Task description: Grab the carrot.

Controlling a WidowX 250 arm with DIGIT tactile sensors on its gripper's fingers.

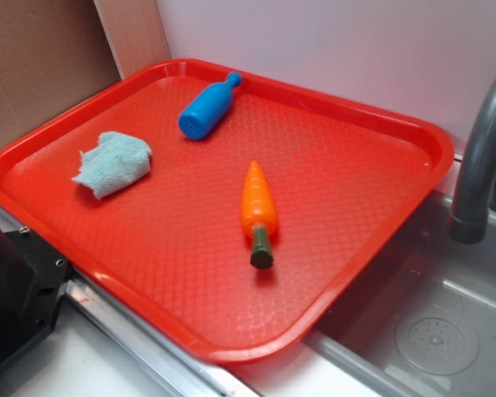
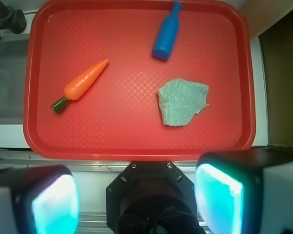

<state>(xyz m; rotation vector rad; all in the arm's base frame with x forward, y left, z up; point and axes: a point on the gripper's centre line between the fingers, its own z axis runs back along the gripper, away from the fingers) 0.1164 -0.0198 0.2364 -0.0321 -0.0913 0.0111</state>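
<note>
1. The carrot [image 1: 258, 205] [image 2: 85, 80] lay flat near the middle of the red tray [image 1: 339, 124] [image 2: 136, 141], orange body whole, dark green stem toward the near rim in the exterior view. Nothing touched it.
2. The claw [image 2: 136, 197] showed only in the wrist view, at the bottom edge: two blurred pads [image 2: 53, 202] w/ a teal glow, both cut off by the frame. They stood wide apart w/ nothing between them – open, and hanging high over the tray, well apart from the carrot.
3. In the exterior view the claw was not visible; only a black block w/ screws [image 1: 25, 281] sat at the lower left, partly cut off – I could not tell what part it was.
4. A blue bottle [image 1: 207, 106] [image 2: 166, 31] lay on its side near the far rim, apart from the carrot.
5. A crumpled pale teal cloth [image 1: 113, 163] [image 2: 181, 101] sat on the tray, touching neither toy.
6. A grey faucet [image 1: 484, 157] [image 2: 7, 19] was cut off by the frame edge in both views; the sink [image 1: 434, 322] beside the tray was only partly seen, its drain faint.
7. One tray corner overhung the sink; how the tray was supported underneath was hidden.
</note>
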